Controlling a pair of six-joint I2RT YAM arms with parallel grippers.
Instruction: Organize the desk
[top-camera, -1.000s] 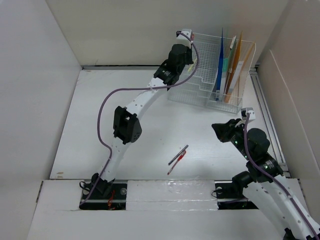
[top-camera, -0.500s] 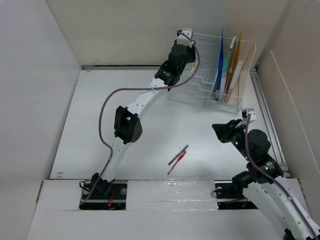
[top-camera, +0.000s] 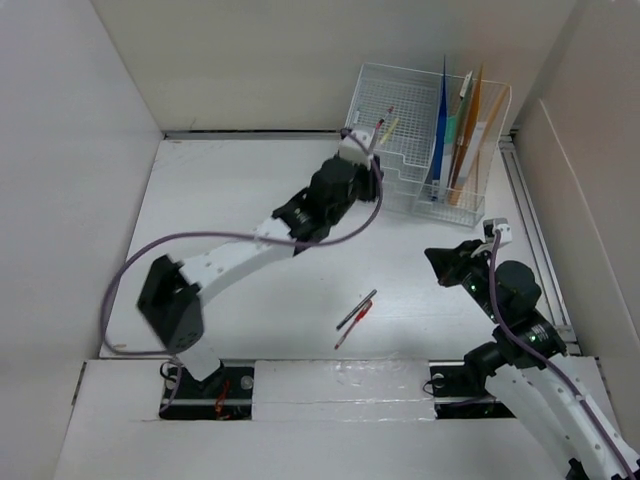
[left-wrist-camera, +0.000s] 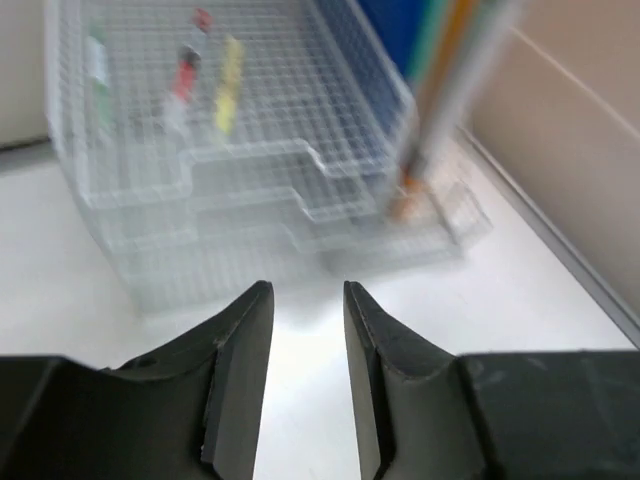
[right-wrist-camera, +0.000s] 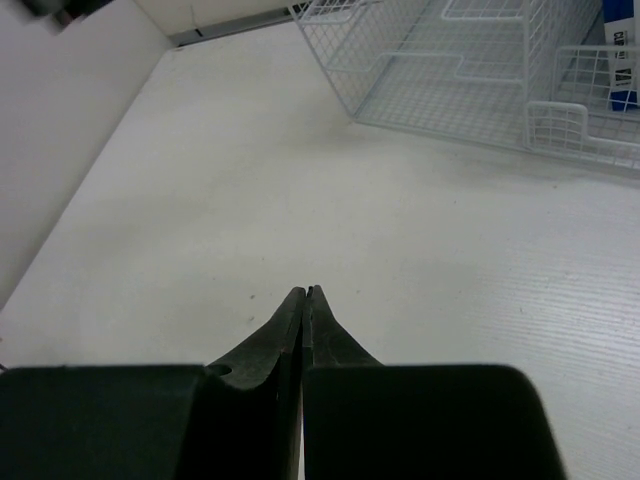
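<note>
Top external: white surface (top-camera: 230, 220) spans beneath both arms. Two pens (top-camera: 355, 312) lie loose near-centre. Left fingers (left-wrist-camera: 262, 310) part-open, empty, facing wire organizer (top-camera: 400, 195) far right. Right fingers (right-wrist-camera: 305, 300) closed, empty. Likely step: filing pens. Next needs a reach near-side and a grasp.

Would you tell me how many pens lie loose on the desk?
2: grey pen and red pen, side by side at the centre of the desk; others may be hidden.
</note>
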